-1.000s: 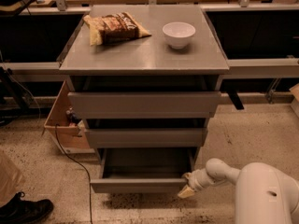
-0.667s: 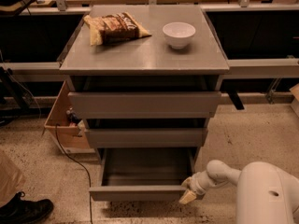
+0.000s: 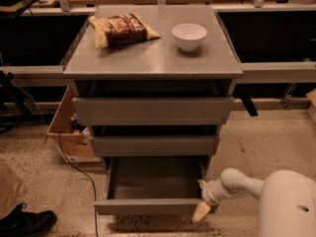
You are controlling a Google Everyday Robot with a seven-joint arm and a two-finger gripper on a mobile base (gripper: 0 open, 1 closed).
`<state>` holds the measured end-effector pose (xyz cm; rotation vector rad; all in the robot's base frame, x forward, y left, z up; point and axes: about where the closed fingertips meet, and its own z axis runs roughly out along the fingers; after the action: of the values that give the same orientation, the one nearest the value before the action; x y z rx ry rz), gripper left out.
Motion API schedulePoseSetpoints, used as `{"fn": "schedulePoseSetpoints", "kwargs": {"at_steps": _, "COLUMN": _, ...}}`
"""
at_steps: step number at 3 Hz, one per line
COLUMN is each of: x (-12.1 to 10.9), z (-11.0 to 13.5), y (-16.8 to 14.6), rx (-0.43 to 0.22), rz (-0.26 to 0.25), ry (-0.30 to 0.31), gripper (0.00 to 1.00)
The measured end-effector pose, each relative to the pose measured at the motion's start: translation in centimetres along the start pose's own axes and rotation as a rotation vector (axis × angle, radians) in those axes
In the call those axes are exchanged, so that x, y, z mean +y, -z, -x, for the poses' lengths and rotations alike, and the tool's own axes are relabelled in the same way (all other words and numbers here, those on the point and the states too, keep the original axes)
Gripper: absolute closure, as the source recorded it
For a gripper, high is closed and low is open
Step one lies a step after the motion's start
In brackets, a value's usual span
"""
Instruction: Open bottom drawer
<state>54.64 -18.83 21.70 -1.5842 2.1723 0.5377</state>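
The bottom drawer point(image 3: 148, 206) sits further out than a second ago, your pincer point(image 3: 201, 211) at its right front corner, wide open

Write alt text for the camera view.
The bottom drawer of a grey three-drawer cabinet stands pulled out, with the robot's hand at its front right corner. A snack bag and a white bowl sit on top.

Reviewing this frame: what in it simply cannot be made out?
All in the camera view:
- Rear of that drawer's interior: hidden under the middle drawer.
- Cardboard box contents: mostly hidden by the cabinet.
- Robot arm: cut off by the bottom-right edges.
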Motion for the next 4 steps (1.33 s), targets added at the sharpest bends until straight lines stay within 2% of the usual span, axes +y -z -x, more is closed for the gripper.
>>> {"fn": "schedulePoseSetpoints", "kwargs": {"at_steps": 1, "x": -1.3, "z": 2.4, "y": 0.9, "rx": -0.032, "rz": -0.029, "ry": 0.021, "gripper": 0.21}}
{"fn": "schedulePoseSetpoints", "kwargs": {"at_steps": 2, "x": -3.5, "z": 4.1, "y": 1.3, "rx": -0.067, "rz": -0.066, "ry": 0.033, "gripper": 0.45}}
{"fn": "schedulePoseSetpoints", "kwargs": {"at_steps": 3, "x": -6.0, "z": 5.3, "y": 0.6, "rx": -0.104, "rz": -0.096, "ry": 0.052, "gripper": 0.68}}
{"fn": "schedulePoseSetpoints", "kwargs": {"at_steps": 4, "x": -8.0, "z": 4.8, "y": -1.1, "rx": -0.121, "rz": -0.098, "ry": 0.018, "gripper": 0.9}}
